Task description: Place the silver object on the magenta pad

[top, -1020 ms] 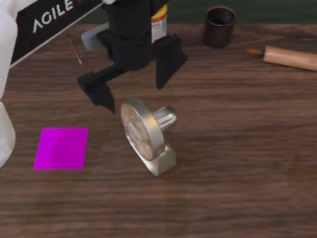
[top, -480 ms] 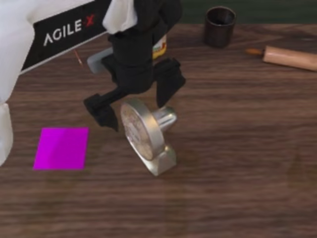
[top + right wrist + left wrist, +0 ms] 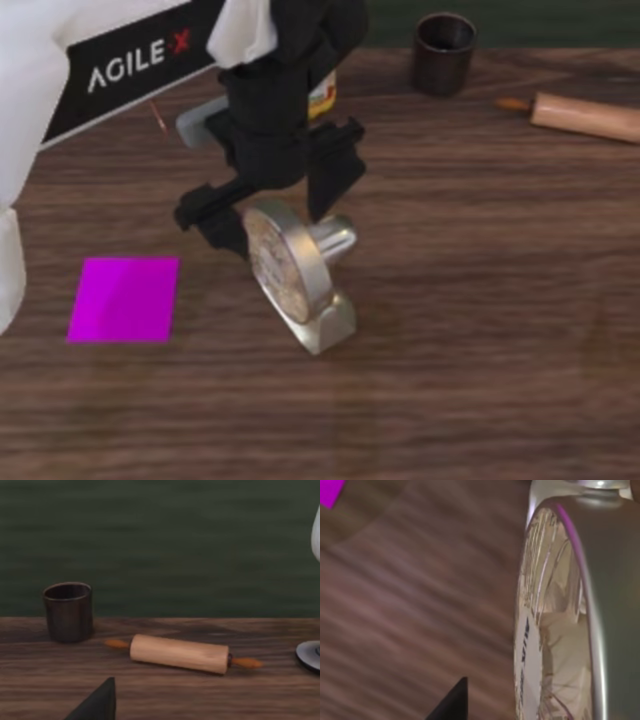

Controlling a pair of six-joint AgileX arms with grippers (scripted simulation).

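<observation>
Silver object [image 3: 295, 275] stands on edge near the middle of the wooden bench [image 3: 480, 330], its thick round disc upright on a flat squared base, the speckled beige face turned toward the bench's left edge and the short cylindrical knob pointing toward the right edge. The left gripper [image 3: 272, 205] has its two black fingers spread and set astride the upper part of the disc: one fingertip lies just beside the beige face, the other just beside the knob side. Whether either pad touches the metal cannot be told. In the left wrist view the disc's rim and face [image 3: 555, 630] fill much of the picture, with one dark fingertip [image 3: 452, 702] showing apart from the face.

Magenta pad [image 3: 124, 299] lies flat near the bench's left edge, well apart from the silver object and bare. A corner of it shows in the left wrist view [image 3: 330, 491].

A dark cylindrical cup [image 3: 443, 52] stands upright at the bench's far edge, and a wooden rolling pin [image 3: 580, 115] lies near the far right corner; both also show in the right wrist view, cup [image 3: 68, 611] and rolling pin [image 3: 180, 653] near each other. The right arm is out of the top view; of its gripper only a dark fingertip [image 3: 97, 702] shows, so its state cannot be told.
</observation>
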